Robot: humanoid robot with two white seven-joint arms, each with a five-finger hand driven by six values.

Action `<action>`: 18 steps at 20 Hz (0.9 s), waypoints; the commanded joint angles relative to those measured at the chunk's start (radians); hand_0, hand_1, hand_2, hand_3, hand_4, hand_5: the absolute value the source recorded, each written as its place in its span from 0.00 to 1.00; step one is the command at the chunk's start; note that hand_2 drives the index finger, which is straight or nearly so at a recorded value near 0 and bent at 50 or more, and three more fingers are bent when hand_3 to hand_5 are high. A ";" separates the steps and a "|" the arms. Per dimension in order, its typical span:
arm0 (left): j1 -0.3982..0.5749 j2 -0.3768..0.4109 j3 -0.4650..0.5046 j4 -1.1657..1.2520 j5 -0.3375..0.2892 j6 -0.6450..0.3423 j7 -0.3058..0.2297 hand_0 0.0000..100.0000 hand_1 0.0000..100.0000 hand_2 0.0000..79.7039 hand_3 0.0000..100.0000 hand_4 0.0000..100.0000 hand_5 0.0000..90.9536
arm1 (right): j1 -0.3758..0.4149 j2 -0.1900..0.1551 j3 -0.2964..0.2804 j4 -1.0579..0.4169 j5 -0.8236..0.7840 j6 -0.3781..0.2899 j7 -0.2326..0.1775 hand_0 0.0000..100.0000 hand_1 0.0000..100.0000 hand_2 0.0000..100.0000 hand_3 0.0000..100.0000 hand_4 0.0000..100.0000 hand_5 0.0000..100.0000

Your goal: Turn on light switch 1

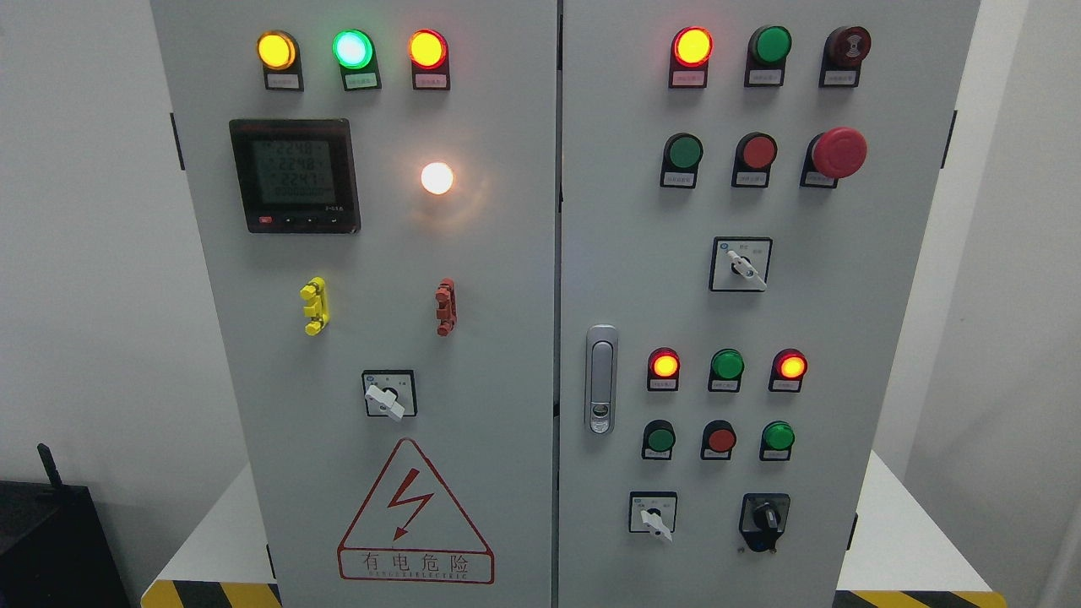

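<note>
- grey cabinet [473, 253] fills the view, white lamp [437, 178] glowing on its left door
- rotary switch [387, 395] sits below, knob pointing lower right
- no robot hand showing, so can't tell its state

A single head view faces the grey control cabinet [557, 338] almost square on, from close range, so that the cabinet fills most of the width and its top and bottom edges are cut off by the frame. The vertical seam between the two cabinet doors runs just right of the picture's centre. The camera sits well above the silver door latch [600, 379] and tilts slightly down: the cabinet sides converge toward the bottom. To either side of the cabinet show strips of white wall [84, 253], and below it corners of a white platform [895, 540] with striped edging. No second view overlaps it.
</note>
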 commanded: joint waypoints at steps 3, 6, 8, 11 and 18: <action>0.005 0.022 -0.050 0.728 -0.003 0.029 -0.009 0.10 0.05 0.00 0.08 0.12 0.00 | 0.001 0.000 0.011 0.000 -0.006 0.000 0.000 0.12 0.39 0.00 0.00 0.00 0.00; -0.003 0.038 -0.118 0.812 -0.001 0.148 -0.013 0.17 0.06 0.00 0.00 0.04 0.00 | 0.001 0.000 0.011 0.000 -0.006 0.000 0.000 0.12 0.39 0.00 0.00 0.00 0.00; -0.015 0.049 -0.132 0.834 -0.004 0.240 -0.027 0.18 0.08 0.00 0.00 0.01 0.00 | -0.001 0.000 0.011 0.000 -0.006 0.000 0.000 0.12 0.39 0.00 0.00 0.00 0.00; -0.025 0.061 -0.202 0.837 -0.007 0.336 -0.046 0.22 0.11 0.00 0.00 0.00 0.00 | 0.001 0.000 0.011 0.000 -0.006 0.000 0.000 0.12 0.39 0.00 0.00 0.00 0.00; -0.098 0.066 -0.425 0.932 -0.016 0.431 -0.049 0.24 0.11 0.00 0.00 0.00 0.00 | -0.001 0.000 0.011 0.000 -0.006 0.000 0.000 0.12 0.39 0.00 0.00 0.00 0.00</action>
